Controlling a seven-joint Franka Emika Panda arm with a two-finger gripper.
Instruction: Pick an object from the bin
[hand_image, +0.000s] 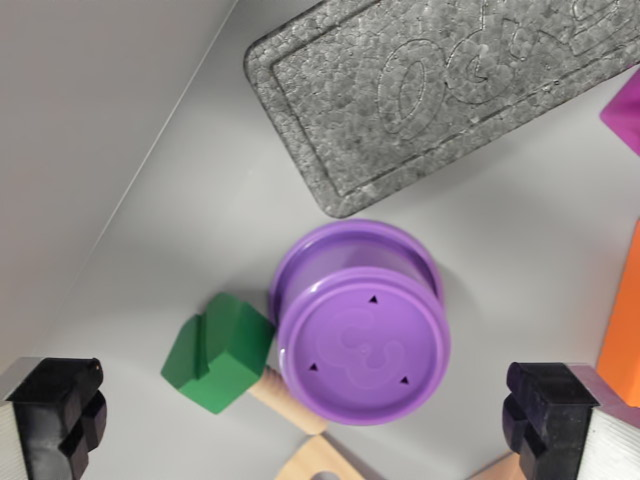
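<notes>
We look straight down into the bin (150, 230), whose grey floor meets a sloped wall along the wrist view's left, and our gripper (320, 425) hangs with its two black fingers (60, 410) spread wide at the lower corners of the picture, holding nothing. Between them, slightly above their line, sits the purple cup (362, 325), upside down so that its flat embossed base faces us; we judge it the likeliest object to pick, since the fingers straddle it and its round wall would give both pads an even seat. Touching the cup's lower left edge is a green block (218, 352) on a wooden peg (288, 402), which seems to lie partly under the cup and may explain why the cup looks a little tilted. A grey metal plate (440, 90) lies just above the cup, close but apart from it. An orange piece (625, 320) and a magenta piece (625, 110) crowd the right edge, and a pale wooden piece (318, 462) shows at the bottom. The peg and green block could be dragged along if we close low.
</notes>
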